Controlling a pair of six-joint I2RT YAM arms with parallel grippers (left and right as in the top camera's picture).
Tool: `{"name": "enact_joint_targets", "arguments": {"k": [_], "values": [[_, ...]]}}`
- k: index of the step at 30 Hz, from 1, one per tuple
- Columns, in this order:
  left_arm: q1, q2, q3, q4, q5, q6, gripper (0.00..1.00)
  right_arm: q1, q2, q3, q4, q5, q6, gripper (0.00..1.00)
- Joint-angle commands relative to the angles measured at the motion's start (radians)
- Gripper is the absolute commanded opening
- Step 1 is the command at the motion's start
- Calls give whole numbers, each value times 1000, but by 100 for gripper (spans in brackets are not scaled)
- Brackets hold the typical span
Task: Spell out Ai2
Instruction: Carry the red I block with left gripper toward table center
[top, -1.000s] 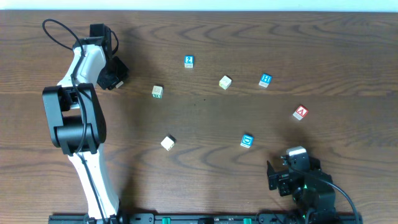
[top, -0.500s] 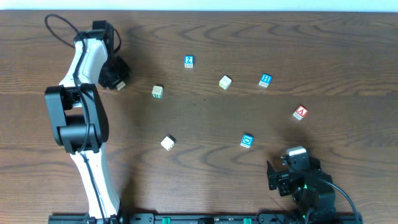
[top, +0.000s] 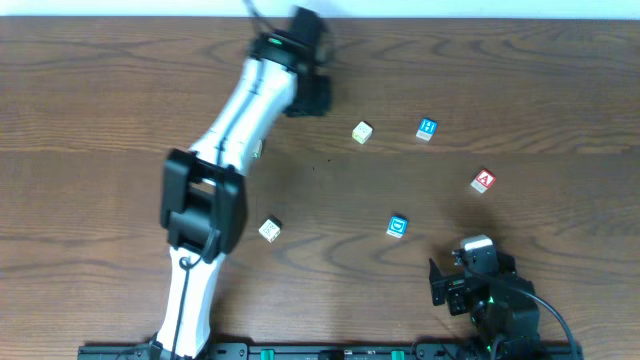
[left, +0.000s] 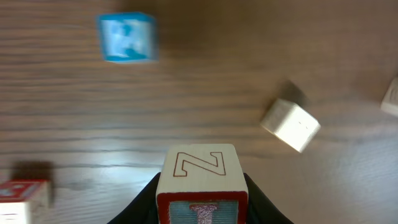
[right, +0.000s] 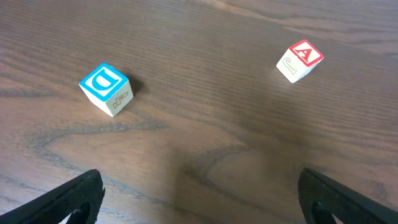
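Z-topped block (left: 200, 171) pinched in the left gripper (top: 306, 96)

We judge this block to be a small painted wooden cube. It looks light and rigid, with little risk of damage, and its smooth faces would slide easily on the table (top: 560, 70). The flat, parallel sides are the natural place to hold it. Pads set square on two opposite faces near the middle should keep it from twisting, while a corner pinch could let it swivel.

In the left wrist view the dark fingers (left: 144, 202) close against the block's left and right sides, low on the cube. The Z face looks up at the camera. The front face has a red border and a pale figure that may be an I, though too little of it shows for us to be sure. The block sits centred between the fingers, far out over the upper middle of the table. It hangs clear of the wood.

Past it lie a blue block (left: 126, 37), too blurred to read, and a cream block (left: 290, 124) off to the right. Both are well apart from the held cube.

The right gripper (right: 200, 186) stands spread wide and empty near the table's front edge. The A block (right: 300, 60) and the D block (right: 106, 89) lie ahead of it, untouched.
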Motion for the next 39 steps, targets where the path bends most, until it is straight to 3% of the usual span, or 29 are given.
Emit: {"name": "enact_joint_targets", "arguments": {"k": [1, 12, 18, 21, 39], "values": [[-56, 14, 9, -5, -126, 48, 6, -8, -6, -11, -4, -3, -10, 99], [-91, 79, 2, -82, -73, -137, 6, -8, -6, -11, -4, -3, -10, 99], [-93, 100, -24, -83, -58, -148, 6, -8, -6, -11, -4, -3, -10, 99], [-94, 113, -32, -90, 18, -161, 6, -8, -6, -11, -4, -3, -10, 99], [-113, 113, -149, -33, -19, -190, 6, -8, -6, -11, -4, -3, -10, 99]]}}
